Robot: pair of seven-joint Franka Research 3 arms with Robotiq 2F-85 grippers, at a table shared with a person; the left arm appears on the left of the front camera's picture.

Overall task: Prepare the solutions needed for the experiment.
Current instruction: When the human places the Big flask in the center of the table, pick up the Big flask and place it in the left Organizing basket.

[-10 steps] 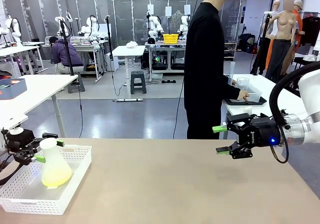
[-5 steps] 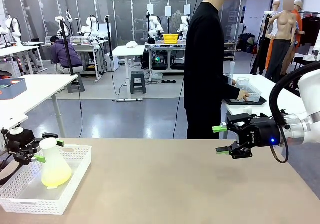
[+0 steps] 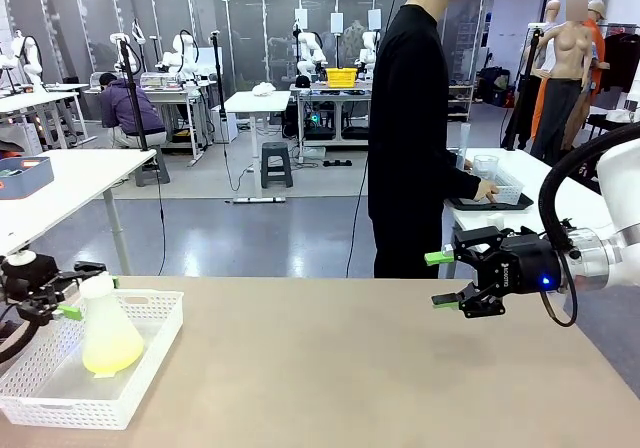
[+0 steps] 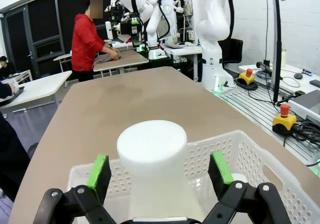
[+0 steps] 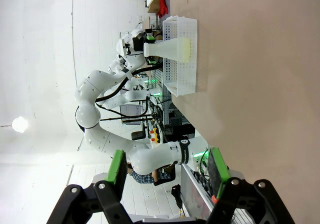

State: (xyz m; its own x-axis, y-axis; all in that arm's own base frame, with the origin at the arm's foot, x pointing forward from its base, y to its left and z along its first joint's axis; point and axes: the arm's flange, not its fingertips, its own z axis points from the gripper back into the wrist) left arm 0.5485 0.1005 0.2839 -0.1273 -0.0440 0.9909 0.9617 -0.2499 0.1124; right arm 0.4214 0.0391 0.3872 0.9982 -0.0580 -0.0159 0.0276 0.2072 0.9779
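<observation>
Pale yellow-green solution (image 3: 110,353) forms a shallow layer in the base of a translucent white conical flask (image 3: 106,323), which stands upright in a white perforated basket (image 3: 150,368) at the left end of the tan counter (image 3: 350,368). We see the left claw (image 3: 72,290) level with the flask's neck, its green-padded fingers spread wide. In the left wrist view the flask's capped neck (image 4: 151,156) rises between the two pads (image 4: 98,170), with a gap on each side; we judge that neither pad touches it, though the lowest part of the neck is hidden by the claw body, so contact there cannot be ruled out.

The relation that governs the coming move is this: the flask's long axis is vertical, and it lies directly ahead of the left claw, along the line of its fingers, already bracketed by them. The left arm is much the nearer. The right claw (image 3: 438,280) hangs above the right side of the counter, well apart from the basket, its fingers spread and holding nothing; from its wrist view the flask (image 5: 167,49) and basket (image 5: 181,59) appear far across the counter.

A person in a black top (image 3: 415,128) stands beyond the far edge, one hand at a tray on another table.

We judge that the step in hand is backing the left claw away from the flask's neck.
</observation>
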